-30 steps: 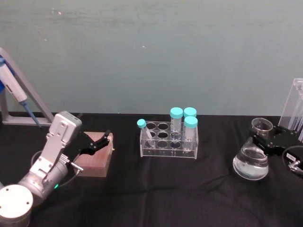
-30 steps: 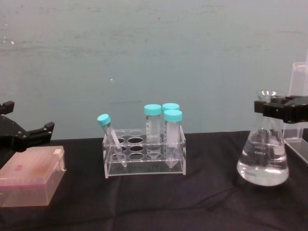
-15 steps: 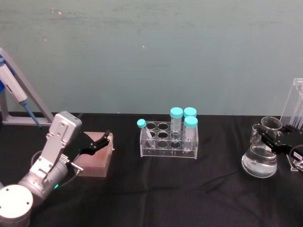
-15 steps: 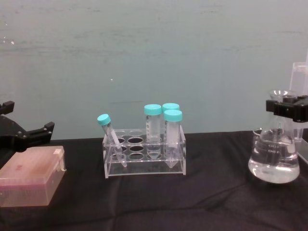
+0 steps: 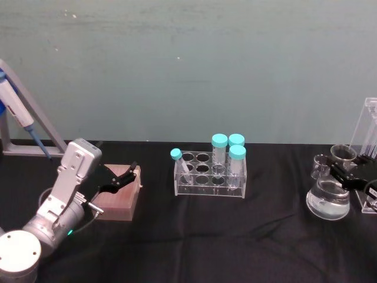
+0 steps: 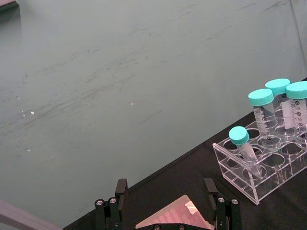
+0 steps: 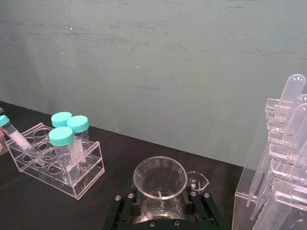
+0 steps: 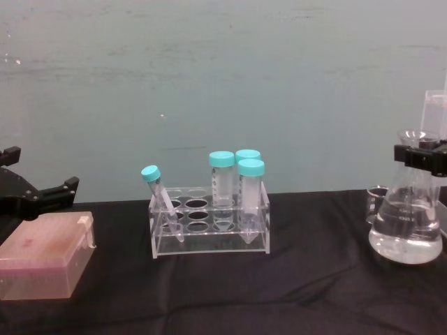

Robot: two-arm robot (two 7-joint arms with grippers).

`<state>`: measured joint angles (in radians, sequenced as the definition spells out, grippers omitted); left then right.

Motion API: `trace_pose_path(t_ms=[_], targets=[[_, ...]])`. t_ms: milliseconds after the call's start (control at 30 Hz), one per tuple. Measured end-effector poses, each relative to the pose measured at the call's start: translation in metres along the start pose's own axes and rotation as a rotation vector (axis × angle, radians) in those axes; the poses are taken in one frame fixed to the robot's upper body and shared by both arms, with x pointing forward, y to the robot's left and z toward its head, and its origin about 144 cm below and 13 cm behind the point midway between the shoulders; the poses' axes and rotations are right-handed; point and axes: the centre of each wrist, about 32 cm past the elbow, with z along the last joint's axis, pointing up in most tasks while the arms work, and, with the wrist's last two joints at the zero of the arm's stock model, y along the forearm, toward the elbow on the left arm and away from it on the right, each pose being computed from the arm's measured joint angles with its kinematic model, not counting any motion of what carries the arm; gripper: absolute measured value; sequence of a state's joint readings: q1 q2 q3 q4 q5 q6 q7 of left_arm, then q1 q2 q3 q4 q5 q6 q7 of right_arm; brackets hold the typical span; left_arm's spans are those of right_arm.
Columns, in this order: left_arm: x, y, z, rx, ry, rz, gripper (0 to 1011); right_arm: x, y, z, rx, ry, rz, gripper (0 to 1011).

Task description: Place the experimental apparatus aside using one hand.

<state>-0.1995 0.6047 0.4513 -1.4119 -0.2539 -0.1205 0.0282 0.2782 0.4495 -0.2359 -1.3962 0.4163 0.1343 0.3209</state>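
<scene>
My right gripper [image 5: 344, 172] is shut on the neck of the conical flask [image 5: 328, 203], which holds clear liquid, at the table's far right. In the chest view the gripper [image 8: 420, 158] clamps the flask [image 8: 406, 234] just under its rim, with the base low over the black cloth. The small glass beaker [image 5: 320, 165] stands just behind the flask on its left. The tall acrylic rack of pipettes [image 5: 368, 137] rises close behind on the right. From the right wrist the flask's mouth [image 7: 159, 178] sits between the black fingers [image 7: 125, 211], beside the pipette rack [image 7: 278, 179].
A low acrylic rack of teal-capped tubes [image 5: 210, 175] stands mid-table. My left gripper [image 5: 122, 176] rests open over a pink box [image 5: 118, 197] at the left. A pipette on a grey stand [image 5: 16, 112] leans at the far left. Black cloth lies bare in front.
My right gripper has carried the flask to the right and farther back, toward the pipette rack, uncovering the small beaker. The left arm has not moved.
</scene>
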Motion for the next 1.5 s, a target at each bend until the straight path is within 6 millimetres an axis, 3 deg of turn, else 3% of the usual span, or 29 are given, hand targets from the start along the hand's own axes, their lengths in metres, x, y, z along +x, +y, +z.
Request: trace_pose_path(t_ms=[1500], targets=[[0.0000,0.0000,0.0000,0.000,0.000,0.000,1000,-0.0001,0.0088,-0.0065,-0.009,-0.009,-0.038,472]])
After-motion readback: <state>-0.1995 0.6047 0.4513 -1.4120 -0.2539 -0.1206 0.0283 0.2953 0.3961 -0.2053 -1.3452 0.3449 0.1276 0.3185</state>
